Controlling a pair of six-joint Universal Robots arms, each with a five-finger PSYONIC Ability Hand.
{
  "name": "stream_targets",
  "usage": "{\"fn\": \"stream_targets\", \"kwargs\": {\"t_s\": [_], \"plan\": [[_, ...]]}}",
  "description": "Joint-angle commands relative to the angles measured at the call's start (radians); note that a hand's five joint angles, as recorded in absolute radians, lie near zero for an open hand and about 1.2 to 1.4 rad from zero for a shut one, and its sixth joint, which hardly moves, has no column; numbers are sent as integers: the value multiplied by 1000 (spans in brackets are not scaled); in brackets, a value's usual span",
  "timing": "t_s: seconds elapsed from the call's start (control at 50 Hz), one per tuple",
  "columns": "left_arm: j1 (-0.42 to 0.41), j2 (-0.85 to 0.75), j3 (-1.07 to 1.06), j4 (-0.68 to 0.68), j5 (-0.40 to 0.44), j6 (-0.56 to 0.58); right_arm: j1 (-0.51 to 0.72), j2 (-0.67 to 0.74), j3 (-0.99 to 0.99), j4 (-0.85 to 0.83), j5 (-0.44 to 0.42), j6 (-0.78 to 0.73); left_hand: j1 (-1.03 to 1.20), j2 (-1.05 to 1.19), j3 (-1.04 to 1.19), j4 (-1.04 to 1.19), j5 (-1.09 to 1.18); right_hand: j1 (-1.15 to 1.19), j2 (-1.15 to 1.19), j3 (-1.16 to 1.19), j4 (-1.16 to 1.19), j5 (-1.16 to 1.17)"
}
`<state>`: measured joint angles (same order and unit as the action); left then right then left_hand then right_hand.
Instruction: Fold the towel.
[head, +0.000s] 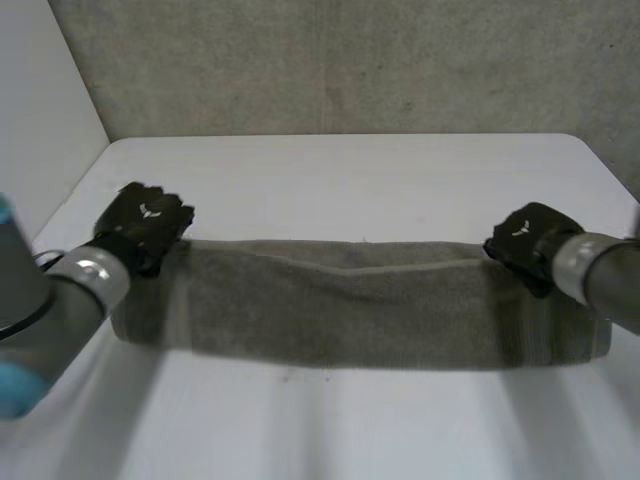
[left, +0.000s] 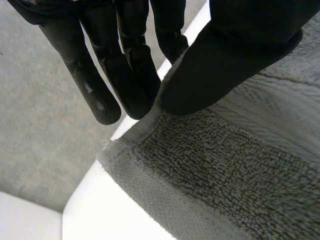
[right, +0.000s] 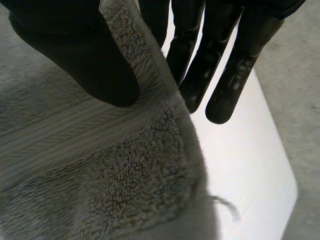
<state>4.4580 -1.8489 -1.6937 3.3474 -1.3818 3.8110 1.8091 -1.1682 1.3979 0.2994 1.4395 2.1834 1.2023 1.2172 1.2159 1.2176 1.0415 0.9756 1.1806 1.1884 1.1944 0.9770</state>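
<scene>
Towel (head: 340, 310), grey terry, judged soft, light and prone to sagging, is lying as a long band on the desk (head: 350, 180), left hand (head: 145, 222) and right hand (head: 525, 240) each pinching one far corner, the likeliest sound hold.

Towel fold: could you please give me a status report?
Left hand pinching towel, far left corner; right hand, far right corner. Towel stretched between. Nothing obstructing.

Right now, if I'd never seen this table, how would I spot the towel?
Find the white table. Across its middle, from side to side, runs a long grey-green band of fuzzy cloth: the towel. It is the only soft thing there, pinched at its far corners by the black left hand and right hand.
</scene>
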Motion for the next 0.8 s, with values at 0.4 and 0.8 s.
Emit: {"fn": "stream_targets", "kwargs": {"t_s": [0.4, 0.8], "plan": [[-66, -575, 566, 92, -99, -8, 73, 440, -220, -580, 143, -88, -998, -1013, -1012, -1014, -1012, -801, -1006, -1014, -1020, -977], [-72, -97, 146, 93, -86, -316, -16, -11, 44, -385, 76, 348, -1028, -1043, -1041, -1043, -1041, -801, -1006, -1014, -1020, -977]]}}
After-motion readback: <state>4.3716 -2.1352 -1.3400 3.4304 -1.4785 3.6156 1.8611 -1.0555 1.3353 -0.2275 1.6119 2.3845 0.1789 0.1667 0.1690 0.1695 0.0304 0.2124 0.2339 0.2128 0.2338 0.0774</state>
